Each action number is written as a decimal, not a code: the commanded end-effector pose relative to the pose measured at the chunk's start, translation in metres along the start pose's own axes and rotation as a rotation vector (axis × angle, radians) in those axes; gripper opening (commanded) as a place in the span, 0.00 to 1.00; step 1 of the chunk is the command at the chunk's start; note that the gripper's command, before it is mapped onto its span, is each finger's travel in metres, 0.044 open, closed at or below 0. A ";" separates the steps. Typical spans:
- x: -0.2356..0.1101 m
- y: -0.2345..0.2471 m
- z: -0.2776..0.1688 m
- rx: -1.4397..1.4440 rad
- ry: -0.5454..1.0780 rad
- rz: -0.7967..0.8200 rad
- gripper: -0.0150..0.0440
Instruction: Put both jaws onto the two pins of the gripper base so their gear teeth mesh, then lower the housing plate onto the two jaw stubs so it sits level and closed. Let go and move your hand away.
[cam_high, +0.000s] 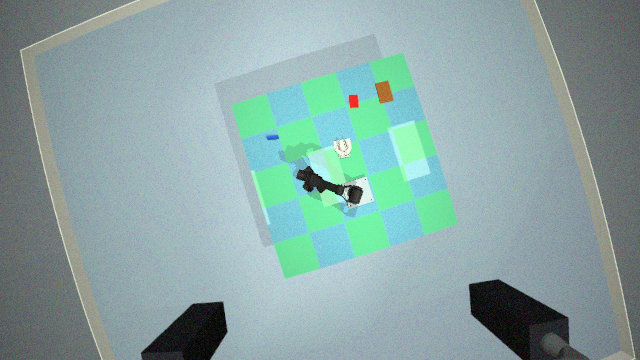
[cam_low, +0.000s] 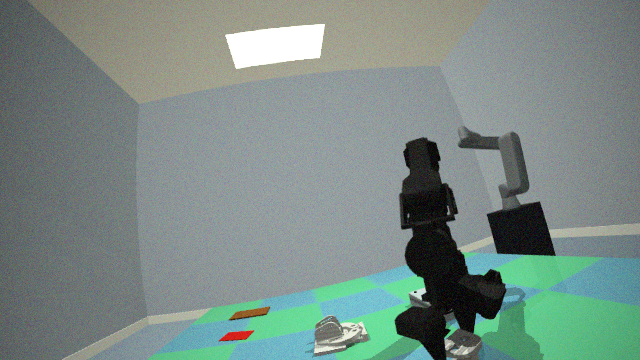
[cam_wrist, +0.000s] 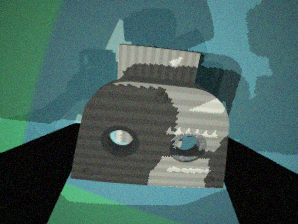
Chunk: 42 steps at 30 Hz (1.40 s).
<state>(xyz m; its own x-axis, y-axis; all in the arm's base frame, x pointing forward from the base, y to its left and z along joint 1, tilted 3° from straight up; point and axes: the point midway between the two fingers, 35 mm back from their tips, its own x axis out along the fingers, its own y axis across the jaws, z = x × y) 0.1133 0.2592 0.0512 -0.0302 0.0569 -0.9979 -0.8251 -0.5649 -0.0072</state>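
Note:
The housing plate (cam_wrist: 100, 167) (cam_low: 466, 346), pale with a rounded edge, two round holes and a block-like neck, is between the black fingers of my gripper (cam_wrist: 151, 136) (cam_low: 455, 340) (cam_high: 305, 181). The fingers touch its two sides. In the top view the arm hides it. Its exact height over the mat cannot be told. The white gripper base (cam_high: 342, 154) (cam_low: 330, 347) lies to the right of and behind the gripper in the top view. Curved white jaw shapes lie on it. Whether their teeth mesh is too small to tell.
A red tile (cam_high: 354, 101) (cam_low: 236, 336) and a brown tile (cam_high: 384, 92) (cam_low: 250, 313) lie beyond the base. A blue block (cam_high: 272, 137) lies at the mat's left. The arm stands on a white mounting plate (cam_high: 368, 184). Another grey arm (cam_low: 514, 162) stands in the background.

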 end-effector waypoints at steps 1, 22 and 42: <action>-0.015 -0.003 0.002 -0.003 -0.008 -0.010 0.85; -0.052 -0.003 -0.004 0.035 -0.009 -0.010 0.85; -0.052 -0.029 -0.064 0.507 -0.002 -0.014 0.85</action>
<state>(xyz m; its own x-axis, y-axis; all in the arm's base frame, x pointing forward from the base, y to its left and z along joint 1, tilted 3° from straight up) 0.1678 0.2250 0.0987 -0.0175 0.0608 -0.9980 -0.9863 -0.1650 0.0072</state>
